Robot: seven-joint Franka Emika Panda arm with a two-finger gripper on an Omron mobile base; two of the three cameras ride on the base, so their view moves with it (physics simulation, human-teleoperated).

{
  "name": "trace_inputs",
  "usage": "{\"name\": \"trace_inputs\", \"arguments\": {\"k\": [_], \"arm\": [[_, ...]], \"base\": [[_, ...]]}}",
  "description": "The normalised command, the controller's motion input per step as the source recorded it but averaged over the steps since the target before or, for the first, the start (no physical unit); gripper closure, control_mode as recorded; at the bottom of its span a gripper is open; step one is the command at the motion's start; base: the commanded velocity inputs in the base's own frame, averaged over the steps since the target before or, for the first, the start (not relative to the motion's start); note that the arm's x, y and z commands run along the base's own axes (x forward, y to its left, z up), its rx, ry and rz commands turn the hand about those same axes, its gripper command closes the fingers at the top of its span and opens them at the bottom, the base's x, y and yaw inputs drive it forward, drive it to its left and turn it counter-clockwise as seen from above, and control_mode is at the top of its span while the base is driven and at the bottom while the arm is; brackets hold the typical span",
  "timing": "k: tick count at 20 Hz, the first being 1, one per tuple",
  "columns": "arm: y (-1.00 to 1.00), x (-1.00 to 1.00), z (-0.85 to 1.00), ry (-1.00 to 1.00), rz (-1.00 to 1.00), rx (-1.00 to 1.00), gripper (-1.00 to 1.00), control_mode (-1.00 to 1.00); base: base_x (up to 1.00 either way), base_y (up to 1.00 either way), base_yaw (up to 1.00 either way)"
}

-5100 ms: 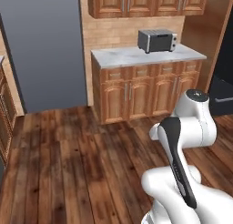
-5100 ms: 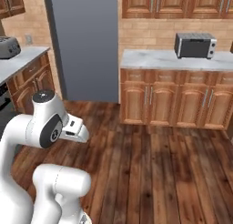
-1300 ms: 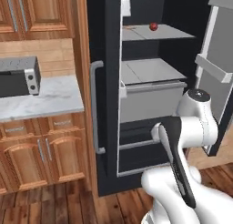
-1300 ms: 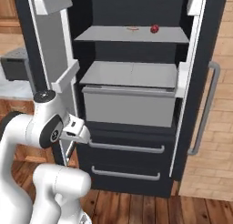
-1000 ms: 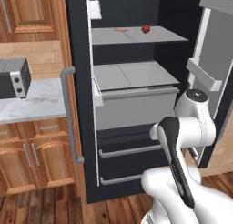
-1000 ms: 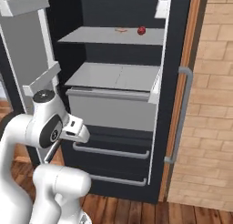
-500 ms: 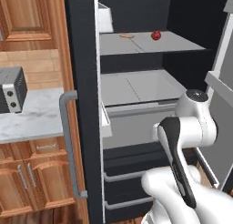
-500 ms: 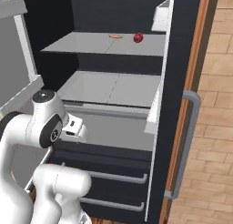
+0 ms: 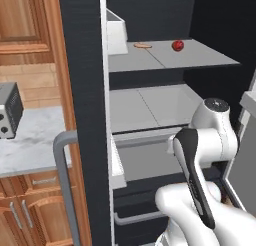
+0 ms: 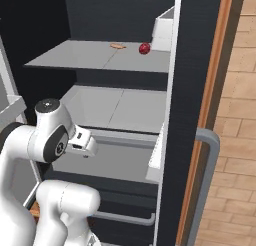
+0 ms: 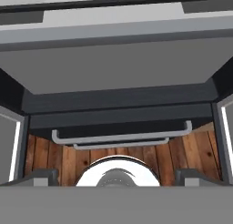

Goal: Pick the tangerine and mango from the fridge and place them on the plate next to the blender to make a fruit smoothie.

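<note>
Mango [image 9: 177, 45] is seen on the fridge [image 9: 85, 115] upper shelf [image 9: 200, 57], near its back edge, just beside a thin orange strip [image 9: 143, 46] (the two lie apart). The gripper [image 11: 116, 175] is spread wide, nothing grasped, pointed down at the drawer handles [image 11: 120, 137].

Thin flat orange strip [image 9: 143, 45] on upper shelf, near 12 o'clock of left base view's centre. Grey toaster oven [image 9: 9, 117] at 9 o'clock on marble worktop [image 9: 35, 145]. Wooden cabinets [image 9: 35, 210] below. Plank floor [image 11: 113, 157] underneath.
</note>
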Motion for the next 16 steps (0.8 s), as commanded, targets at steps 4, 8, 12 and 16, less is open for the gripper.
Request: {"name": "trace_inputs", "arguments": {"k": [4, 8, 12, 16], "arm": [[0.0, 0.0, 0.0, 0.0, 0.0, 0.0, -1.0, 1.0], [-0.08, -0.08, 0.21, -0.15, 0.0, -0.02, -1.0, -1.0], [-0.15, -0.54, 0.79, -0.54, 0.0, -0.1, -1.0, -1.0], [-0.01, -0.6, 0.98, -0.59, 0.0, -0.14, -1.0, -1.0]], "base": [[0.64, -0.12, 0.0], [0.09, -0.04, 0.01], [0.0, 0.0, 0.0], [0.0, 0.0, 0.0]]}}
